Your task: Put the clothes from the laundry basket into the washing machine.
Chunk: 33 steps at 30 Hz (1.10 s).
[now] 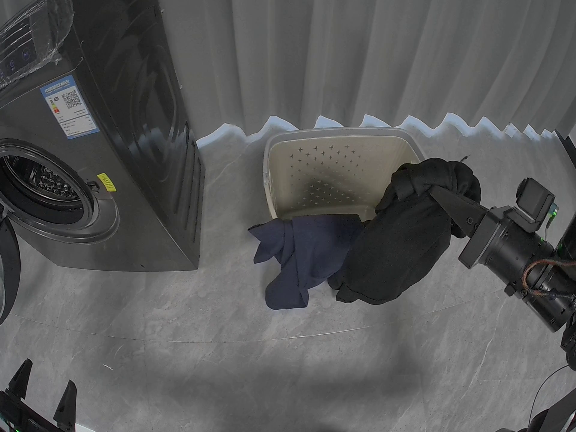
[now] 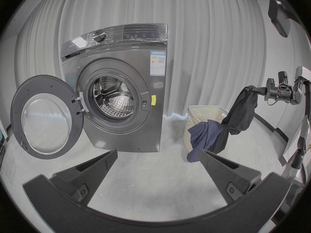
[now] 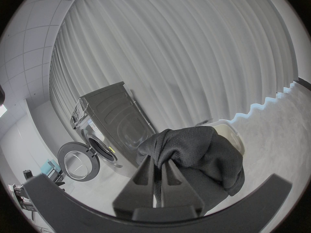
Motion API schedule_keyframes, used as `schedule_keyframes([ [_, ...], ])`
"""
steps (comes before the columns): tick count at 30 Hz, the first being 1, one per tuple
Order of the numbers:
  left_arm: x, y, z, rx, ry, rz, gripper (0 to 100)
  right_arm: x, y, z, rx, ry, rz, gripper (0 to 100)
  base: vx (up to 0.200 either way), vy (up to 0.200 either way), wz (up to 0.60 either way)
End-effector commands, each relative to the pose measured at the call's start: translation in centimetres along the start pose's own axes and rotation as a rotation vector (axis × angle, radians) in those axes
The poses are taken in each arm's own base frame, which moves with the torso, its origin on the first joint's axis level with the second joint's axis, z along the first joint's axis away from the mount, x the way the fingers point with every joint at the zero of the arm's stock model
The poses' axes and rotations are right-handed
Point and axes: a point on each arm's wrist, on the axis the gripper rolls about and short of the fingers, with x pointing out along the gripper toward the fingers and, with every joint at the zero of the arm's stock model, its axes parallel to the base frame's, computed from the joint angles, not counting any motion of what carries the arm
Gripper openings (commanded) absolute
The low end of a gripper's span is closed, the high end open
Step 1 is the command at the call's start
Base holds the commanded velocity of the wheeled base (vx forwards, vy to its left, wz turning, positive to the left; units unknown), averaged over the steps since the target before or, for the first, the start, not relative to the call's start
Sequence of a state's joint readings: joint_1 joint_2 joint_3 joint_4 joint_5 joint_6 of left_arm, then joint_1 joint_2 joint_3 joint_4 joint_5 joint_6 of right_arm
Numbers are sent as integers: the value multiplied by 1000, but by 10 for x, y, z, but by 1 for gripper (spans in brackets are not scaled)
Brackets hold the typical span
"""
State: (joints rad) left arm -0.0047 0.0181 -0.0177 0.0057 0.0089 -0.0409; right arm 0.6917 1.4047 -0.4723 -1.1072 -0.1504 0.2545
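The right gripper, at 3 o'clock in the head view, is pinched tight on a bunched fold of the black garment. It holds the fold up over the basket's right corner, and the rest hangs down past the near rim. The basket stands on the floor at 12 o'clock, with a navy garment draped over its near rim, touching the black one. The washer sits at 10 o'clock, its door swung wide and its drum exposed. The left gripper, at 7 o'clock, is spread wide and holds nothing.
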Motion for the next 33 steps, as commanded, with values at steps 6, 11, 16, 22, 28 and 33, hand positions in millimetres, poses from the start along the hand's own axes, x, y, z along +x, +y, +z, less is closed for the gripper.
schedule_keyframes([
  [6,0,0,-5,-1,3,0,100,0,0,-1,-2,5,2,0,0,200,0],
  [11,0,0,-5,1,3,0,100,0,1,-1,-1,4,4,0,0,200,0],
  [16,0,0,-5,1,3,0,100,0,2,-2,0,9,14,0,0,200,0],
  [22,0,0,-5,1,3,0,100,-1,4,-3,1,13,23,0,0,200,0],
  [28,0,0,-5,1,3,0,100,-1,4,-3,1,14,23,0,0,100,0],
  [33,0,0,-5,1,3,0,100,-1,3,-3,0,15,20,0,-80,0,0],
])
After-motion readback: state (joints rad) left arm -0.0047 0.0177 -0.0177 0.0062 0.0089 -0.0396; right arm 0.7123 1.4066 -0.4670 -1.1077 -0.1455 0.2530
